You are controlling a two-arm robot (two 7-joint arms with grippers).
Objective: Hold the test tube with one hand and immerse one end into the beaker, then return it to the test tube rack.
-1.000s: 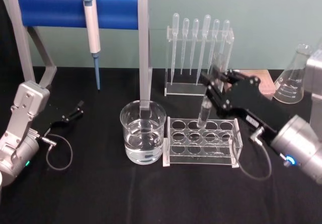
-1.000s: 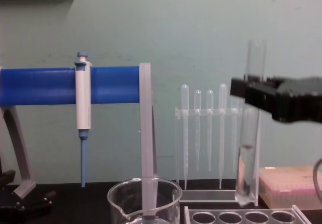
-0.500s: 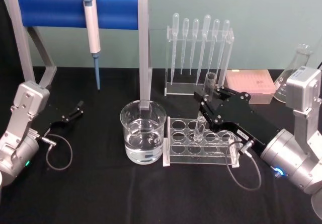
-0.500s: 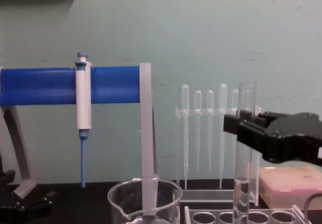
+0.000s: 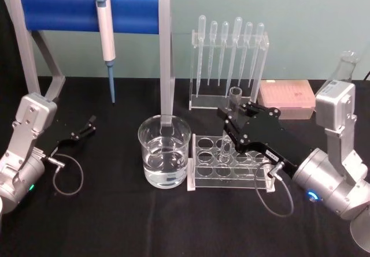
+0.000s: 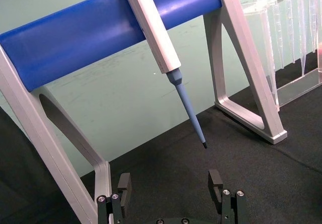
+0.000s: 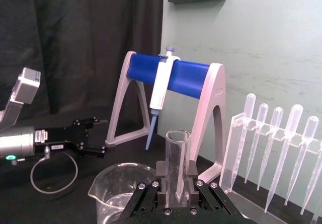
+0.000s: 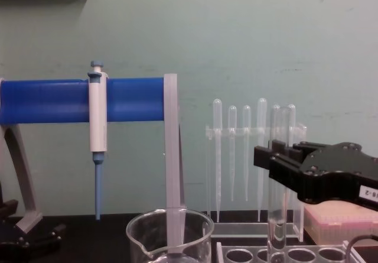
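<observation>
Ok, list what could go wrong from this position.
1. The right end effector is shut on the test tube, lowering it into the clear rack; off-centre, the glass could catch a hole edge.
2. The beaker of liquid stands right beside the rack; a nudge might spill it.

Head view looks down, chest view level; both share the beaker [image 5: 165,151].
</observation>
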